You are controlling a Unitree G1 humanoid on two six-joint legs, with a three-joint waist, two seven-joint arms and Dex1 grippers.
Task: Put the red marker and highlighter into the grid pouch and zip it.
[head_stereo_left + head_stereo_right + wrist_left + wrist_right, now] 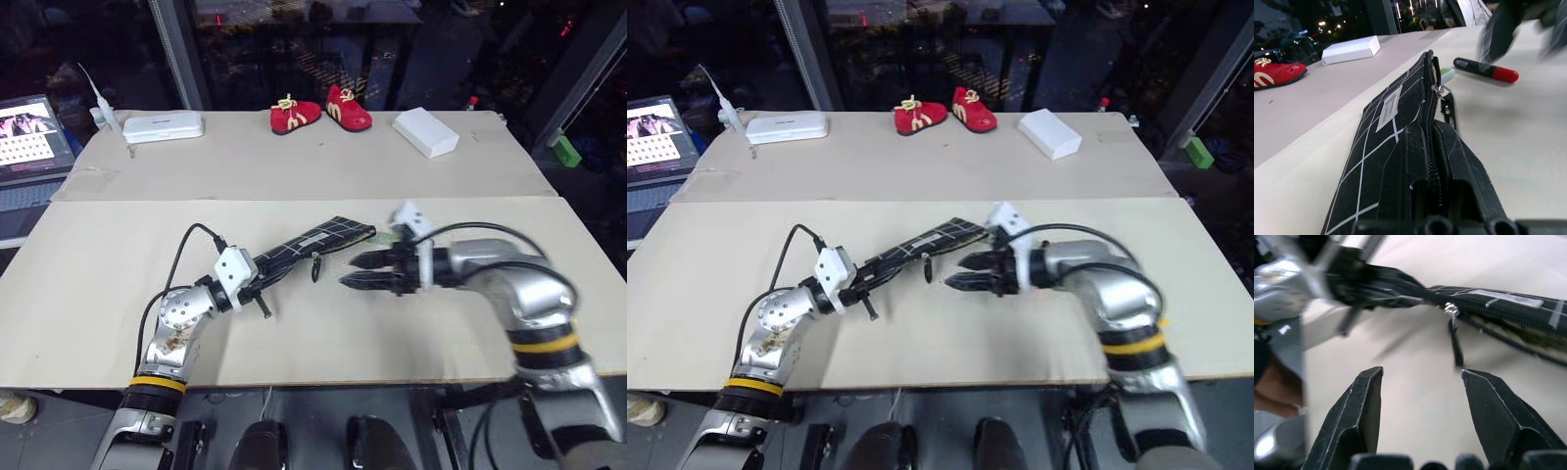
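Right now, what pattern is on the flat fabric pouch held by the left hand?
Black fabric pouch with white grid lines, clearest in the left wrist view.

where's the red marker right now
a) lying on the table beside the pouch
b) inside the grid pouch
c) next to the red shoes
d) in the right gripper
a: the red marker lies on the table just beside the grid pouch; the right gripper is open and empty.

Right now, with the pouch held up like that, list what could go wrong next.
The red marker lies on the table outside the grid pouch, so zipping now would likely shut it out. The highlighter sits at the open mouth and might slide out. The right gripper is open near the zipper pull; a snag could tug the pouch from the left gripper.
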